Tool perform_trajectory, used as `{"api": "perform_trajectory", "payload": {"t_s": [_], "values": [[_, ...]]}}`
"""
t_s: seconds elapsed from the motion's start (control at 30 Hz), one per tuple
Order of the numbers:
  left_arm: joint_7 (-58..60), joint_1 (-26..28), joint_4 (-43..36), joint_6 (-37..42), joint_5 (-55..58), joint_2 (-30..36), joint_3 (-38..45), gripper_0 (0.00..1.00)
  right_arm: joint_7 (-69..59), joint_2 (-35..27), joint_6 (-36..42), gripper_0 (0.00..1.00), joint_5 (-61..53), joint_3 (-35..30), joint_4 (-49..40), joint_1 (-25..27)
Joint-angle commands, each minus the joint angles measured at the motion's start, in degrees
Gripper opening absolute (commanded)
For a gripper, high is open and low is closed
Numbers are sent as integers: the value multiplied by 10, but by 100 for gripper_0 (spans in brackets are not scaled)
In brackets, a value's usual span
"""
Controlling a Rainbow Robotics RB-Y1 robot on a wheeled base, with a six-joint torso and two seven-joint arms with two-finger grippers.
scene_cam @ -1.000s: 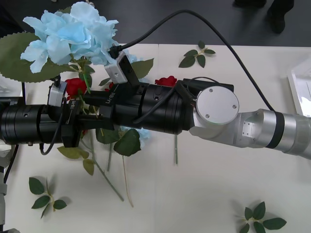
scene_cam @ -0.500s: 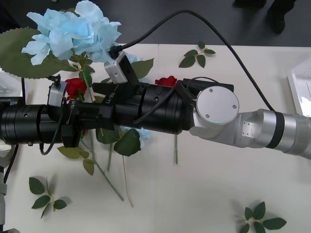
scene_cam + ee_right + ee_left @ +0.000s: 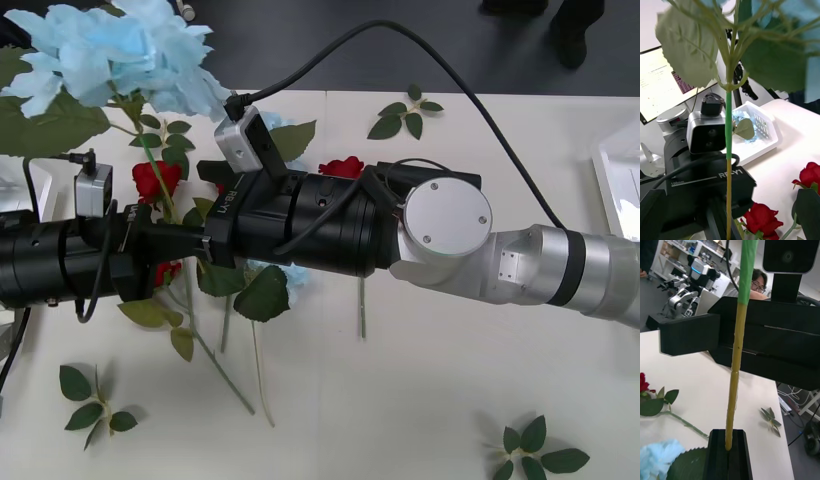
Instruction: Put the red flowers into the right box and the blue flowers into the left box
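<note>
A blue flower point(image 3: 105, 50) stands high over the table's far left, its stem point(image 3: 738, 352) running down into my left gripper point(image 3: 729, 450), which is shut on it. In the front view that left gripper point(image 3: 172, 240) sits just left of my right gripper point(image 3: 208, 228). The right gripper is open, its black fingers close beside the stem. Red flowers point(image 3: 155, 180) point(image 3: 345, 166) lie on the table under both arms, with two more red flowers point(image 3: 760, 219) near the stem's foot. The left box point(image 3: 765, 137) holds a blue flower point(image 3: 748, 129). The right box point(image 3: 620, 170) pokes in at the right edge.
Loose leaf sprigs point(image 3: 405, 115) point(image 3: 95, 405) point(image 3: 535, 450) lie scattered on the white table point(image 3: 420, 400). Bare green stems point(image 3: 255, 370) trail toward the front from under the arms. My right arm point(image 3: 450, 240) stretches across the middle of the table.
My left arm has drawn back to the left with the blue flower, and the bloom has risen up and leftward. The right arm has stayed where it was.
</note>
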Motion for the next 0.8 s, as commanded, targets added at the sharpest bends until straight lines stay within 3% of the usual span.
{"api": "perform_trajectory", "payload": {"t_s": [0.03, 0.2, 0.43, 0.67, 0.8], "values": [[-2, 38, -23, -21, 38, 57, 24, 0, 2, -16, -48, 100, -13, -13, -31, 5], [84, 96, -91, -56, 41, 105, 63, 0, 2, -42, -97, 100, -31, -12, -82, 6], [209, 224, -188, -176, 42, 160, 123, 0, 2, -99, -28, 100, -46, -51, -86, 20], [324, 327, -237, -314, 6, 163, 183, 0, 2, -143, 134, 100, -52, -124, -37, 35], [405, 366, -252, -392, -45, 163, 214, 0, -45, -166, 298, 100, -51, -189, 28, 35]]}}
